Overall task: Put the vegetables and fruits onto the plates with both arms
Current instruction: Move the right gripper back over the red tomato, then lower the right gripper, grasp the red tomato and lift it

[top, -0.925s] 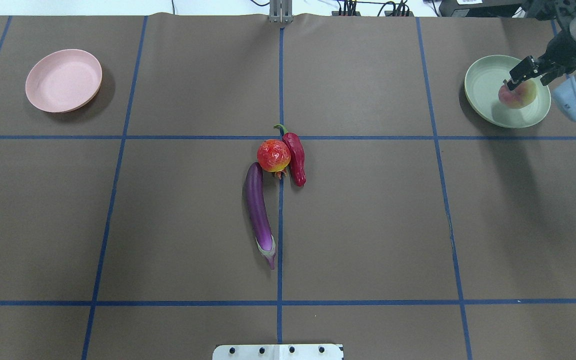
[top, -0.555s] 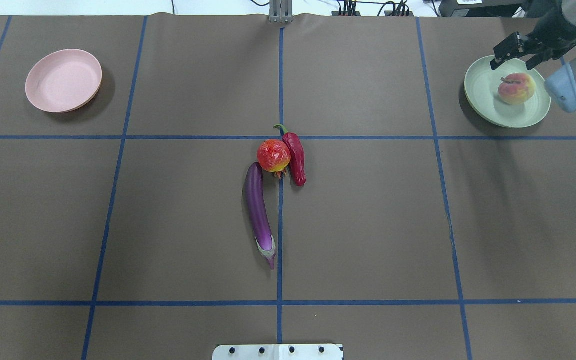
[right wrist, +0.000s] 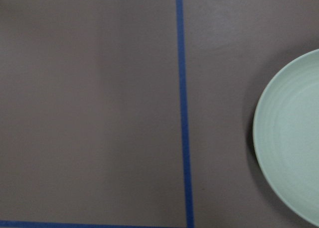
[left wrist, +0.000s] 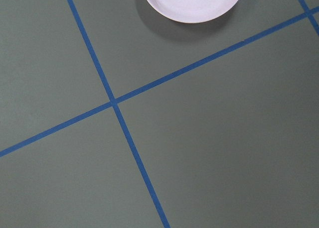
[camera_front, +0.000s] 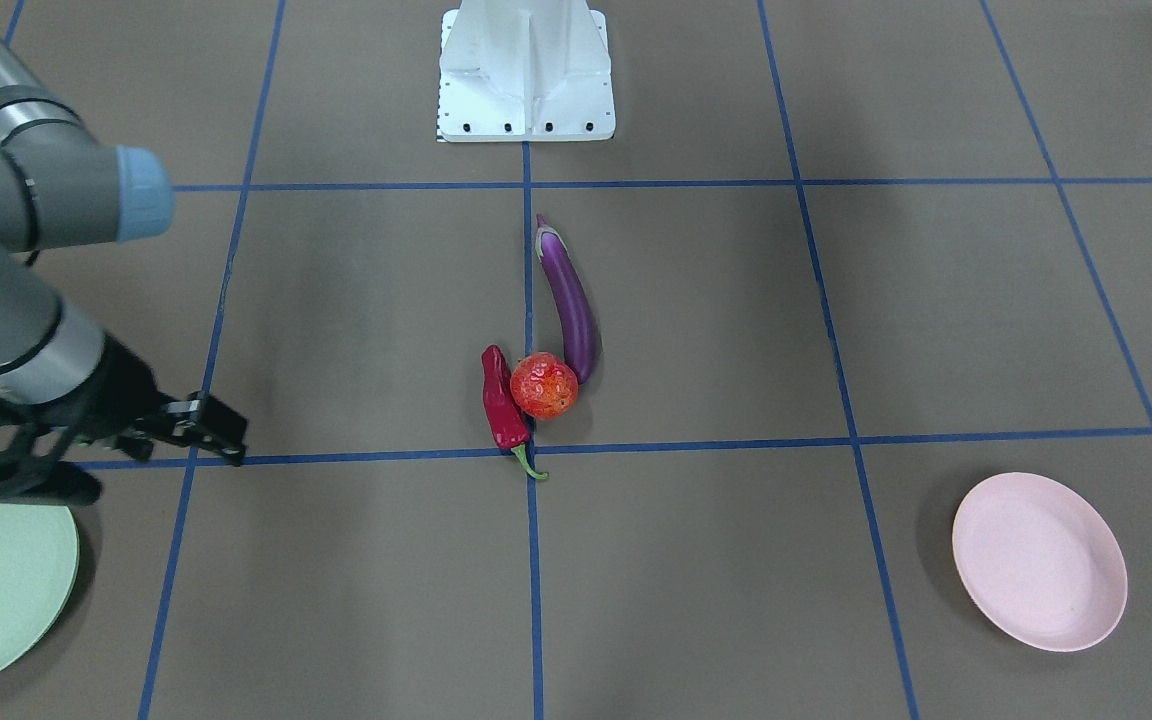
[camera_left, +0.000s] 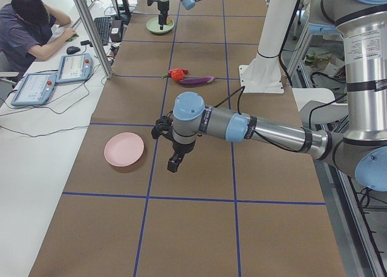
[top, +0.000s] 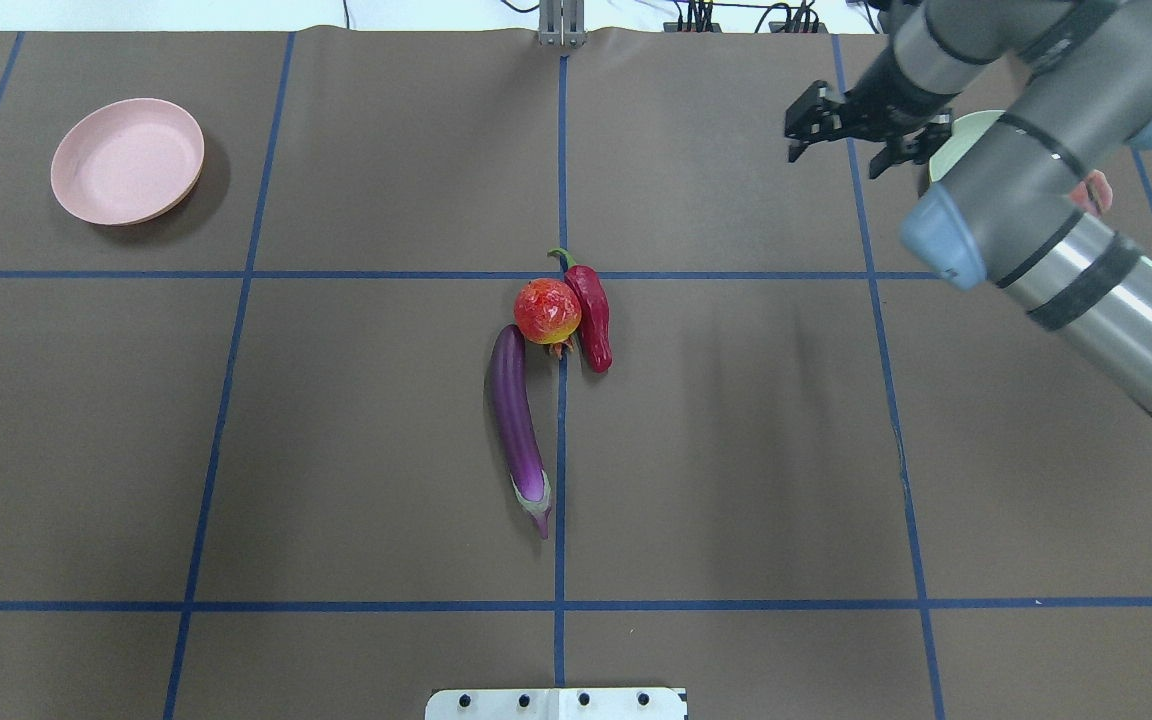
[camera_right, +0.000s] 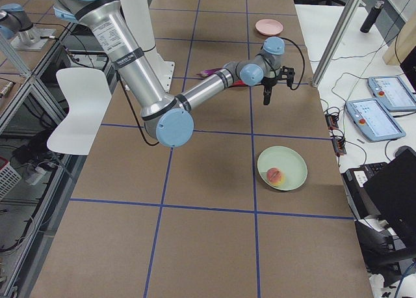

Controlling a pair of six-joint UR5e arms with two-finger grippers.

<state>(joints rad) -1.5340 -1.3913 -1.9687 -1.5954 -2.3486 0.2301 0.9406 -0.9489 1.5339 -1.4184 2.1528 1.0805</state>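
Starting from the robot-side edge of the brown-paper-covered table with its blue tape grid, I see the long glossy purple eggplant lying along the centre line, cap end toward the robot. Its rounded far end touches the round mottled red-orange fruit. The wrinkled red chili pepper with a green stem lies against that fruit's other side.

Further out, my left end effector hangs above the table near the pale pink round plastic plate in the far left corner. I cannot tell whether it is open or closed.

Toward the far right corner, the right end effector hovers with fingers spread, gripping nothing. It is just beside the pale mint green round plate, which holds the pale pink-green peach-like fruit.
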